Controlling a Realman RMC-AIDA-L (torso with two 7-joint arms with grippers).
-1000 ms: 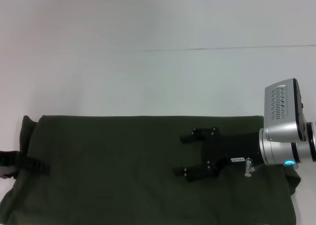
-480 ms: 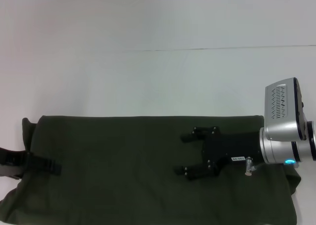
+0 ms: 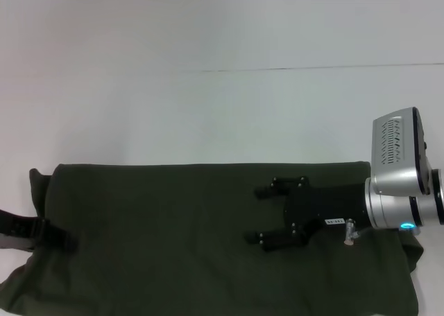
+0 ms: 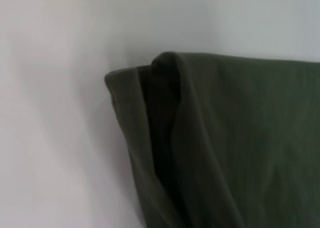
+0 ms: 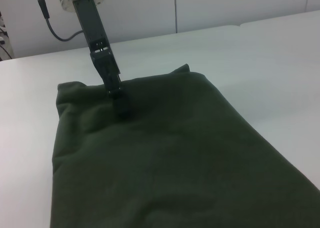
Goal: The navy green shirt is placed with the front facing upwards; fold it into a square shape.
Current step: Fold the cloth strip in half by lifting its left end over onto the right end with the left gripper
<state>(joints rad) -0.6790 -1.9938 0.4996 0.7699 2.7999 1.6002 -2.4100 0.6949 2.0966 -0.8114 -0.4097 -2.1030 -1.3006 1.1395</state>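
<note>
the right gripper [image 3: 267, 214] hangs with its fingers spread wide and empty right over the navy green shirt [image 3: 173, 233], which lies as a long folded band on the white table [image 3: 208, 108], its long axis running out ahead of those fingertips toward the robot's left. out at that far end the left gripper [image 5: 121, 109] sits on the cloth just inside the short edge, fingers looking narrow, though i cannot tell if they pinch fabric. so i'd judge the left arm is nearer the end to fold over.
</note>
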